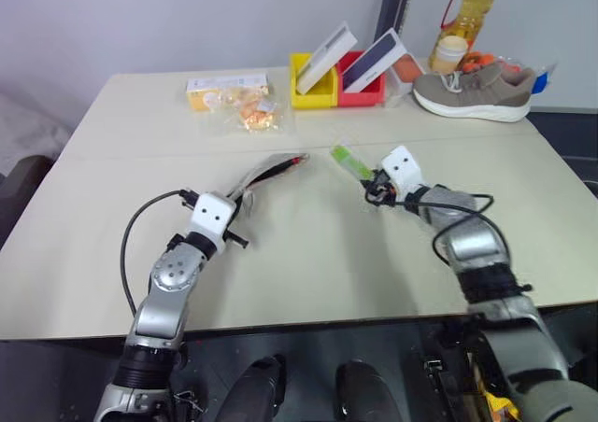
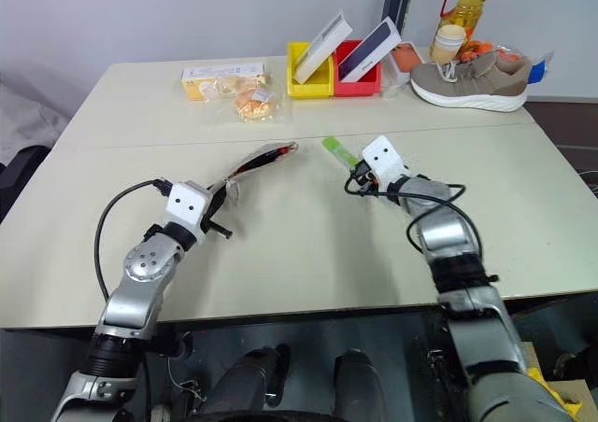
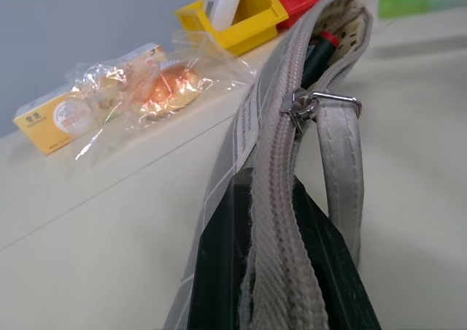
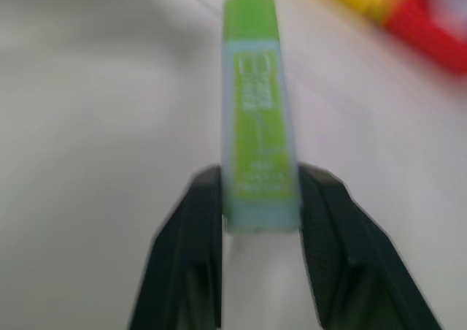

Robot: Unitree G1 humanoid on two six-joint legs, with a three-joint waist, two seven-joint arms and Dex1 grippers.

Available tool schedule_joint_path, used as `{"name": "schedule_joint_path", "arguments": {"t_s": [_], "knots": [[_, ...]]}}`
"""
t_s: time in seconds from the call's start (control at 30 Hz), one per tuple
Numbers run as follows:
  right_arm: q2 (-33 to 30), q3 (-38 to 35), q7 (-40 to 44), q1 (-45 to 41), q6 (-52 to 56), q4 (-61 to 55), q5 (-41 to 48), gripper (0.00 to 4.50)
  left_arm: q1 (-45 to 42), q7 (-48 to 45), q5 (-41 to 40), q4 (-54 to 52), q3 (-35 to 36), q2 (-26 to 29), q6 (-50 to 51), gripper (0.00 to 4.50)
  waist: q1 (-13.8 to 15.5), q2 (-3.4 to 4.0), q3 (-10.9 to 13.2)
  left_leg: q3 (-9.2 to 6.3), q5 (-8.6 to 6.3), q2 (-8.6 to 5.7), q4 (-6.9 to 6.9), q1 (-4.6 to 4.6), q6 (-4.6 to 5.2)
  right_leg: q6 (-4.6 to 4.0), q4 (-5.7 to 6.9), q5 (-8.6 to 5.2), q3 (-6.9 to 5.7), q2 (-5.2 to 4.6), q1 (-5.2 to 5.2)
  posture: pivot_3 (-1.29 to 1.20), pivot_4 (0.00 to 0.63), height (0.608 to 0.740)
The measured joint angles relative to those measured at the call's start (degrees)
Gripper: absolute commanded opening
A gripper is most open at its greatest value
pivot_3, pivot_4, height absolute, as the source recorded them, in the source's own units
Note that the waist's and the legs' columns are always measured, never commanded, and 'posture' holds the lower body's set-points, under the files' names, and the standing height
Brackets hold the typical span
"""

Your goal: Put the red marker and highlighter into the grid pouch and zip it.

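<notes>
Now: right claw [image 4: 259, 198] grips highlighter [image 4: 255, 111] | left claw [image 3: 273, 271] pinches grid pouch [image 3: 281, 147]

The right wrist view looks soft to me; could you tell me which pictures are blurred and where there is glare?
Right wrist view: the highlighter and bins behind are smeared. Left wrist view: the grid pouch zipper is sharp, with glare on the plastic snack bag. Left eye view: evenly lit and sharp.

One grey grid fabric pouch [image 1: 266, 174], one stubby green highlighter [image 1: 350, 161], one red-capped marker [image 3: 321, 47], two plastic bins [image 1: 337, 84], one grey shoe [image 1: 475, 92], perhaps two snack packets [image 1: 234, 100].
</notes>
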Motion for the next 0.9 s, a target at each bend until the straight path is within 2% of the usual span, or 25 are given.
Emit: {"name": "schedule_joint_path", "arguments": {"t_s": [0.13,0.27,0.47,0.9], "knots": [[-4.46,0.45,8.91,4.90,2.65,-12.50,4.91,0.86,-0.26,-2.05,-1.20,0.78,0.07,0.78,-0.15,0.00,-0.35,-0.01,0.00,0.07,-0.01,0.11,0.00,0.02,0.01,-0.01,-0.01,0.00,0.02,0.05,0.00,0.00,0.150,0.740],[-4.19,0.60,9.68,4.94,6.16,-17.33,6.60,0.86,-0.52,-3.62,-1.88,0.78,-0.13,0.84,-0.94,0.00,0.07,-0.01,0.00,0.08,-0.01,0.14,0.04,0.01,0.01,-0.03,-0.02,0.02,0.03,0.07,0.00,0.00,0.150,0.740],[-2.48,3.54,8.08,3.40,8.23,-17.56,5.36,0.86,-0.37,-5.52,-2.56,0.56,-0.63,1.01,-1.31,0.00,0.14,-0.02,0.00,0.10,-0.01,0.13,0.04,0.00,0.01,-0.03,-0.07,0.02,0.05,0.05,0.00,0.00,0.150,0.740],[-3.28,7.47,8.62,2.11,7.26,-16.46,1.61,0.86,2.83,-9.28,-2.57,-3.57,-1.77,1.79,-1.83,0.00,0.10,-0.02,0.01,0.11,-0.01,0.14,0.02,0.00,0.02,-0.04,-0.08,0.02,0.05,0.06,-0.01,0.00,0.150,0.740]]}}
